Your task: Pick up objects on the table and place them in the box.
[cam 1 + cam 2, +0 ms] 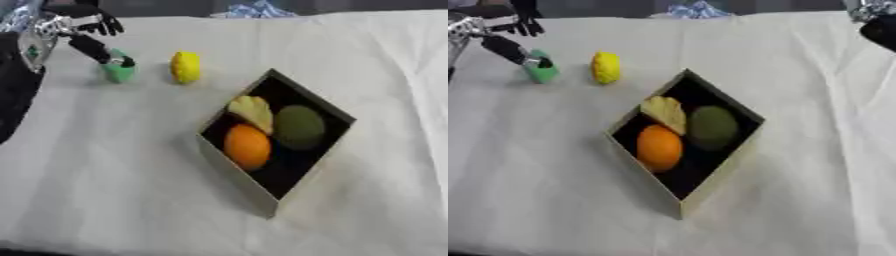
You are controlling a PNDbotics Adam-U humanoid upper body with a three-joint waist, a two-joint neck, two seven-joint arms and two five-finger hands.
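We found the green object (117, 71) at the far left of the counter (131, 190), with the left hand (87, 30) right above it: one dark finger reached down and touched its top, while the other fingers spread out above, holding nothing. The hand had not closed round the thing. Just beside it, to the right, stood the yellow object (185, 66), apart from the green one. The box (308, 175) sat well apart, nearer the middle of the counter, turned corner-on to us, and already held an orange fruit (248, 146), a dark green round one (299, 126) and a pale yellow piece (253, 112).

To do this step well, we judged the hand should come lower and bring thumb and fingers to opposite sides of the green object before curling, rather than pressing from above, which could tip or roll it toward the yellow one. The lift should clear the box's near wall, and the free corner nearest us looked the best place to set it. At the upper right corner of the right eye view a dark part showed, likely of the right arm; we could not tell its hand's state.
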